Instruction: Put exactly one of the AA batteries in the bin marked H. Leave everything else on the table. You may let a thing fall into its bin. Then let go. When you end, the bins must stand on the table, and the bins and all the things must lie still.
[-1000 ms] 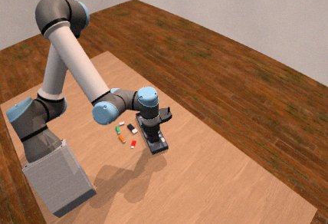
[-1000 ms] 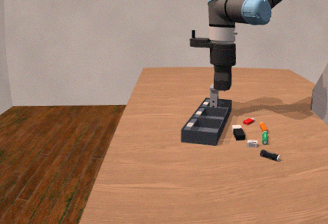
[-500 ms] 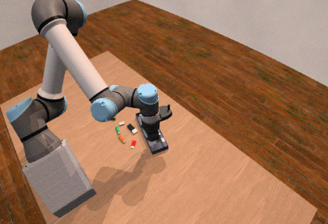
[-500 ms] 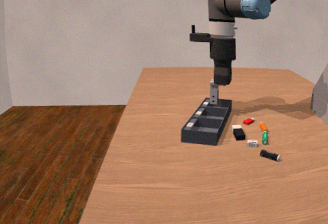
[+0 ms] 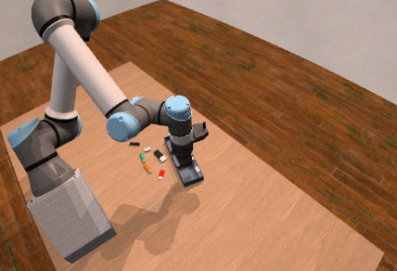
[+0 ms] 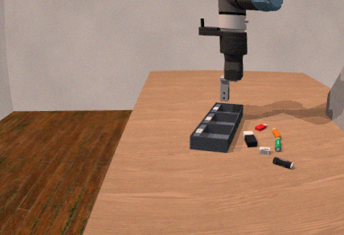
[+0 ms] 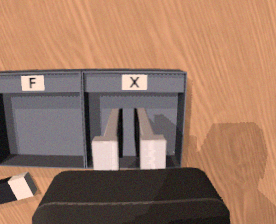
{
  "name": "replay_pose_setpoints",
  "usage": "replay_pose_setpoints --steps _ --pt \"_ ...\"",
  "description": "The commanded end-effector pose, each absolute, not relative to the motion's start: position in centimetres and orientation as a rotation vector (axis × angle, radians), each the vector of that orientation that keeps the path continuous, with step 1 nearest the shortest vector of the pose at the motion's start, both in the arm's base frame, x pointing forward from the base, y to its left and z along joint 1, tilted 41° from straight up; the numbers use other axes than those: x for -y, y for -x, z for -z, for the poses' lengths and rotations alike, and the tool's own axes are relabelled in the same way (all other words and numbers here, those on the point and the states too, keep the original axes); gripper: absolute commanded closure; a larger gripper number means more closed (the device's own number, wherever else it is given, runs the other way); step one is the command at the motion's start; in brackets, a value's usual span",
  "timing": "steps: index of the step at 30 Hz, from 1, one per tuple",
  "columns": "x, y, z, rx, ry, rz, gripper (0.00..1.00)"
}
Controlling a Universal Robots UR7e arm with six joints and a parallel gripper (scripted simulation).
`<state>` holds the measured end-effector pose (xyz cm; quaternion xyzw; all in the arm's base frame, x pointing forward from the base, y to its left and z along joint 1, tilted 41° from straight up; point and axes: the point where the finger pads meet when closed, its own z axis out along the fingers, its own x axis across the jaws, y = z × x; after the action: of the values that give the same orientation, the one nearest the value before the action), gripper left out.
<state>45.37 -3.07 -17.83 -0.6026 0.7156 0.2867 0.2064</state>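
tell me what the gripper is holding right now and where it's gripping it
Nothing is held. The gripper hangs over the bin marked X with its fingers close together and only a bare gap between them. The batteries lie on the table.

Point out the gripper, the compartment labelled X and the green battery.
gripper (image 7: 129, 152): wrist view, midway between the fingertips.
X compartment (image 7: 134, 83): wrist view, its label.
green battery (image 6: 277, 144): exterior view, middle of its body.

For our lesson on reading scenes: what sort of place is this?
Probably a bare test room for a sorting robot: a grey-and-blue jointed arm on a light wooden table, a dark three-compartment lettered bin, plain grey walls and plank flooring.
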Motion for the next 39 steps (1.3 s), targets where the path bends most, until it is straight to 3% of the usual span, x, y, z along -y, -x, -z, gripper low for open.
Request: replay_pose_setpoints --steps 1,24,39 --pt "3.6 -45.5 17.3 -1.993 1.679 -0.797 0.69" --pt "-2.6 -47.2 11.9 -1.993 1.679 -0.797 0.69" --pt "-3.7 -47.1 13.1 -1.993 1.679 -0.797 0.69"
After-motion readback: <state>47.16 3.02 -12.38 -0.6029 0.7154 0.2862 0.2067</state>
